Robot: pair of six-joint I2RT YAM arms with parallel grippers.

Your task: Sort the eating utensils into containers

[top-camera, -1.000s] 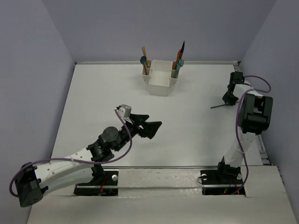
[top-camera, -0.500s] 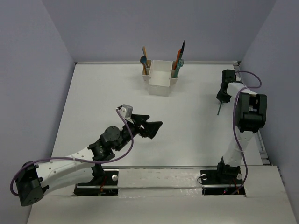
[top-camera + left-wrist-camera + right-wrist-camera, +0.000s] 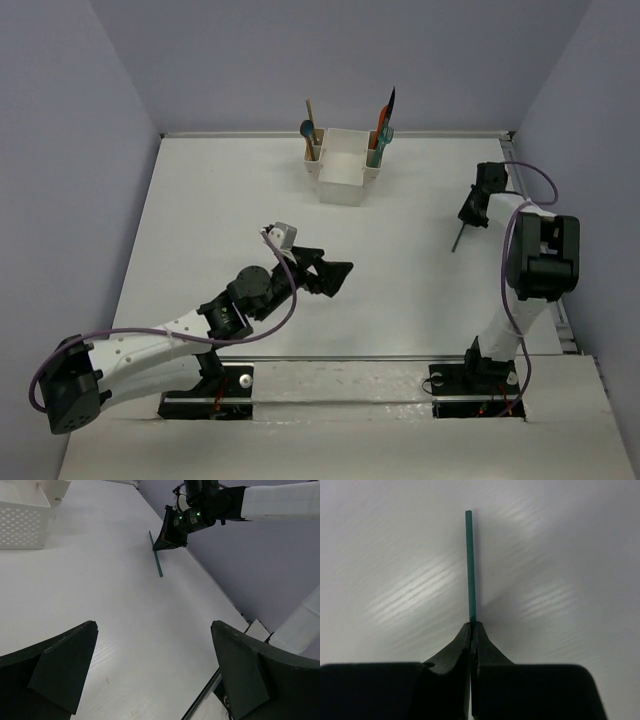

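Note:
My right gripper (image 3: 468, 213) (image 3: 471, 626) is shut on the middle of a thin teal chopstick (image 3: 470, 565), which sticks straight out from its fingertips over the table at the right side (image 3: 459, 234). The chopstick also shows in the left wrist view (image 3: 155, 555), with the right gripper (image 3: 171, 535) on its middle. The white caddy (image 3: 342, 168) stands at the back middle, with utensils upright in its left side compartment (image 3: 311, 135) and its right one (image 3: 381, 128). My left gripper (image 3: 338, 275) (image 3: 150, 670) is open and empty over the table's middle.
Purple walls close in the table on three sides. A metal rail (image 3: 340, 358) runs along the near edge in front of the arm bases. The caddy's corner shows at the upper left of the left wrist view (image 3: 22, 517).
My right gripper has swung slightly left with the chopstick, turning it from lying crosswise to pointing down-left. My left gripper has shifted slightly right.

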